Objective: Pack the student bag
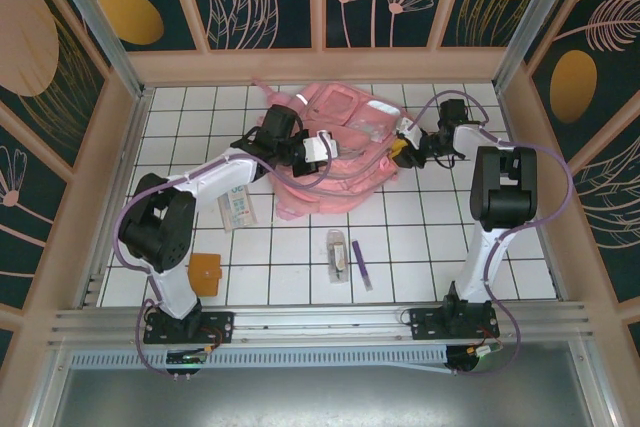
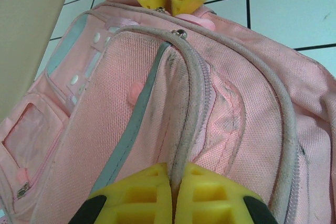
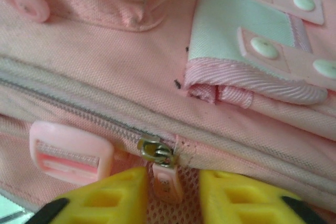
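Note:
The student bag (image 1: 345, 162), soft and pink, lies flat at the back middle of the table. My left gripper (image 1: 308, 150) reaches onto its left side. In the left wrist view that gripper (image 2: 173, 170) is shut on the grey zip seam (image 2: 191, 103) of the bag. My right gripper (image 1: 405, 152) is at the bag's right edge. In the right wrist view its yellow fingers (image 3: 110, 198) stand a little apart, with the pink zip pull (image 3: 167, 182) hanging between them below the metal slider (image 3: 156, 149). The right finger is clear of the pull.
On the tiles nearer the arms lie a white carton (image 1: 238, 209), an orange block (image 1: 205, 272), a small packaged item (image 1: 337, 252) and a purple pen (image 1: 361, 265). A pink strap buckle (image 3: 68, 151) sits just left of the zip slider. Wooden walls ring the table.

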Controlling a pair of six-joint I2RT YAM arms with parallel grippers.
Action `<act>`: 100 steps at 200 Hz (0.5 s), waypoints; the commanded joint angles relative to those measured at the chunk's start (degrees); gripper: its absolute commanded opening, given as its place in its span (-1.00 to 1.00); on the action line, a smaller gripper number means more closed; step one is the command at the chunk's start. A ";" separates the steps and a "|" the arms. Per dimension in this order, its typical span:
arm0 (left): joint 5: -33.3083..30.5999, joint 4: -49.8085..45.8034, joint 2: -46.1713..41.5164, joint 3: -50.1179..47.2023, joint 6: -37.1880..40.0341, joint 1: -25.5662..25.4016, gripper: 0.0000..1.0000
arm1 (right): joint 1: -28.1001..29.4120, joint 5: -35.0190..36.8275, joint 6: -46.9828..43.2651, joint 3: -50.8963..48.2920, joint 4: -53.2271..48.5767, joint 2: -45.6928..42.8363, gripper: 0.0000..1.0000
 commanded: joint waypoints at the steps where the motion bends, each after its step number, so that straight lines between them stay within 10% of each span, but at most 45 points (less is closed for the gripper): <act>1: 4.82 3.88 -3.28 0.58 -1.33 -0.09 -1.00 | 0.31 -3.85 1.38 0.60 -0.82 0.23 -0.47; 100: 1.56 6.65 -2.29 0.39 -7.26 -0.14 -1.00 | 0.47 -1.22 6.61 -4.89 1.52 -8.33 -1.00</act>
